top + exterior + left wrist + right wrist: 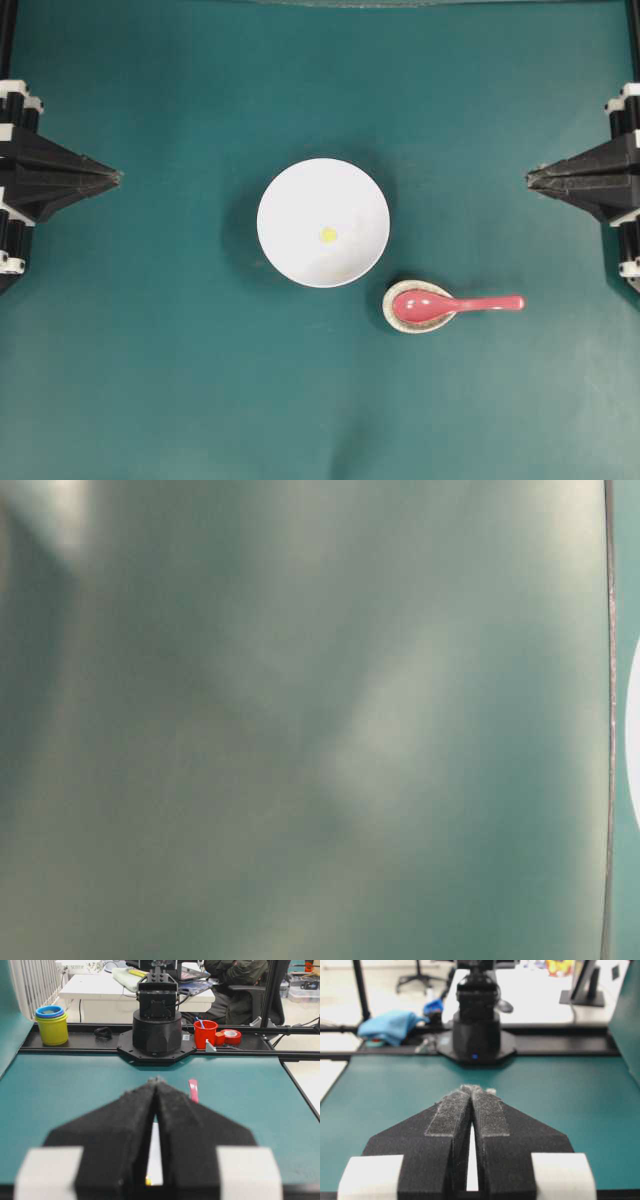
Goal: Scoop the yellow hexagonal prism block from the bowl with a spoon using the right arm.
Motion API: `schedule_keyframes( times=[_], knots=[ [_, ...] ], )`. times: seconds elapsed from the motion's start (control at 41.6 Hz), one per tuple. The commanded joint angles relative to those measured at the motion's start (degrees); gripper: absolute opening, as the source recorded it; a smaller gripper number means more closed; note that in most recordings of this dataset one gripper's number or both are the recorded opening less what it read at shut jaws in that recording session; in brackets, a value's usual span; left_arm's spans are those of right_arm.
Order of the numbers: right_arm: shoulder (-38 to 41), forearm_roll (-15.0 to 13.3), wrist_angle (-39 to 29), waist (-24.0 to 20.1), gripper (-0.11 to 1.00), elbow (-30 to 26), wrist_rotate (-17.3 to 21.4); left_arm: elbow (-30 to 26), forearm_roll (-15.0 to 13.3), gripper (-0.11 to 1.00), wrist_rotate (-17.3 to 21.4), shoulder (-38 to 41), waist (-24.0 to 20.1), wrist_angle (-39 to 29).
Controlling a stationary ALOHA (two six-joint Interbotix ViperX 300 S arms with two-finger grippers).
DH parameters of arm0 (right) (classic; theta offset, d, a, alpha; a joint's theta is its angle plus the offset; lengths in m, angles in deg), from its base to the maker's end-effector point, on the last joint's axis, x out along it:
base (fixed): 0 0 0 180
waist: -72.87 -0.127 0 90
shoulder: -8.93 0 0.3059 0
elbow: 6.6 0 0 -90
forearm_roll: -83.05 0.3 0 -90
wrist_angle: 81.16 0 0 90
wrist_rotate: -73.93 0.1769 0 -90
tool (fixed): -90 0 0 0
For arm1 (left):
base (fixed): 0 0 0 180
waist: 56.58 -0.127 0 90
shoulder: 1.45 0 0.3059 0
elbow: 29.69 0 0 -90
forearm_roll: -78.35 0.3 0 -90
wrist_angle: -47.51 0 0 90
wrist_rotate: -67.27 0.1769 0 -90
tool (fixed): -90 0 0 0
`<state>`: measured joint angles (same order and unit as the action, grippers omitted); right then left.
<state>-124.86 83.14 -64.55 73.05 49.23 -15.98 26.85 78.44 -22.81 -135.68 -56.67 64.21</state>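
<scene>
The white bowl (323, 222) sits mid-table with the tiny yellow hexagonal prism block (328, 235) on its floor. To its lower right the pink-red spoon (455, 304) lies with its scoop in a speckled oval rest (419, 307) and its handle pointing right. My right gripper (528, 179) is shut at the right edge, far from the spoon, holding nothing. At the left edge my left gripper (119, 177) is shut and empty too. In the left wrist view the spoon handle (193, 1091) peeks past the shut left gripper (156, 1080). The right wrist view shows the right gripper (471, 1088) closed tip to tip.
Teal mat (160, 360) covers the table. Each wrist view shows the opposite arm's black base (157, 1030) at the far table edge. Beyond that edge stand a yellow container (51, 1025) and a red cup (205, 1033). The table-level view is a teal blur.
</scene>
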Motion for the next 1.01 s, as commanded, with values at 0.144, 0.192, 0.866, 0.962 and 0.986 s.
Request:
schedule_keyframes(
  times=[0.144,0.192,0.866,0.962,0.986],
  knots=[
    [0.35,0.18,-0.09,0.09,0.00,-1.32,0.35,-1.05,0.44,0.00,-0.26,1.14,-0.44,1.23],
    [0.35,0.18,-0.09,0.00,0.00,-1.41,0.35,-1.05,0.44,0.00,-0.26,1.14,-0.44,1.23],
    [2.90,0.62,0.26,-0.53,0.56,-0.70,0.53,-1.05,0.97,0.00,0.18,1.14,-0.44,1.23],
    [5.01,0.97,1.41,-1.05,0.56,-0.26,0.53,-1.05,0.97,0.00,0.18,1.14,-0.44,1.14],
    [5.63,1.14,1.93,-1.14,0.56,-0.09,0.53,-1.05,0.97,0.00,0.18,1.14,-0.44,1.05]
  ],
)
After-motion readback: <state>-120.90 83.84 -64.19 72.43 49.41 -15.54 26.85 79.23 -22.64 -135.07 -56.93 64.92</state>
